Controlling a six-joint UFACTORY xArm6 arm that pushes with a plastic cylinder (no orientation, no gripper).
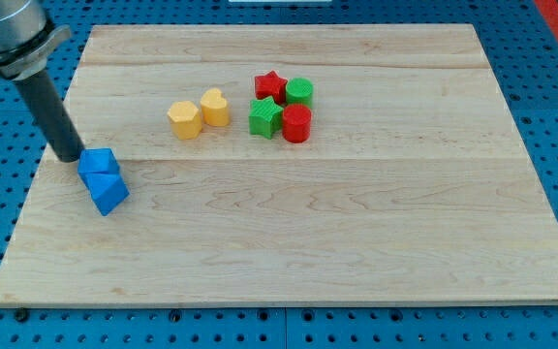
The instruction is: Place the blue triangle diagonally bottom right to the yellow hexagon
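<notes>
The blue triangle (pixel 110 194) lies near the board's left edge, touching a blue cube (pixel 97 161) just above it. The yellow hexagon (pixel 184 119) sits up and to the right of them, next to a yellow heart-shaped block (pixel 215 107). My tip (pixel 70 156) rests on the board right at the blue cube's left side, up and left of the blue triangle.
A cluster stands right of the yellow blocks: a red star (pixel 269 85), a green cylinder (pixel 299 92), a green star (pixel 264 117) and a red cylinder (pixel 296 124). The wooden board (pixel 356 233) lies on a blue perforated table.
</notes>
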